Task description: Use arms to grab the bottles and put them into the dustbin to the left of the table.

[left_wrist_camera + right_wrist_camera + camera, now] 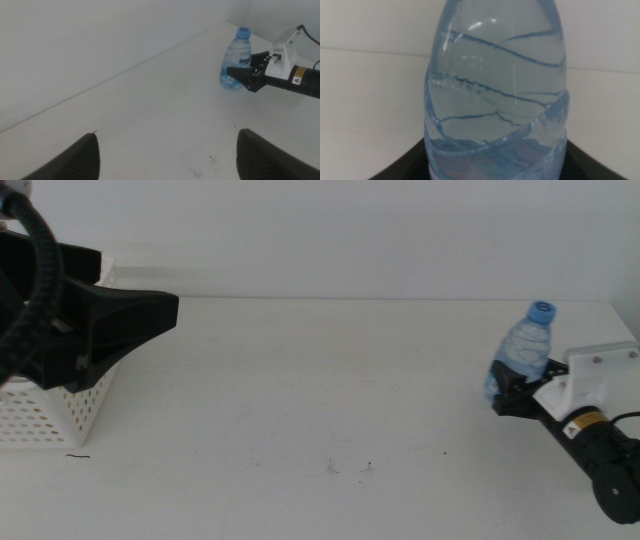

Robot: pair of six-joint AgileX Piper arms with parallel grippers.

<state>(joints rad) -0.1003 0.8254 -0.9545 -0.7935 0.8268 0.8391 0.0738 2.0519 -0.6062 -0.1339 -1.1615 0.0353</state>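
Blue-capped water bottle (524, 350), label unreadable, within right gripper (508, 387).

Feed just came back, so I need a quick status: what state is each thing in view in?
Water bottle: upright on the table, blue cap on, tilted slightly.
Right gripper: shut on the water bottle's lower body, at the table's right side.
Left gripper: open, holding nothing, over the dustbin.
Dustbin: upright at the left edge, contents hidden.

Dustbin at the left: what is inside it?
Cannot be seen. The left arm, its tool open, covers most of the dustbin; only perforated wall shows. The water bottle stands at the table's right, in the right tool.
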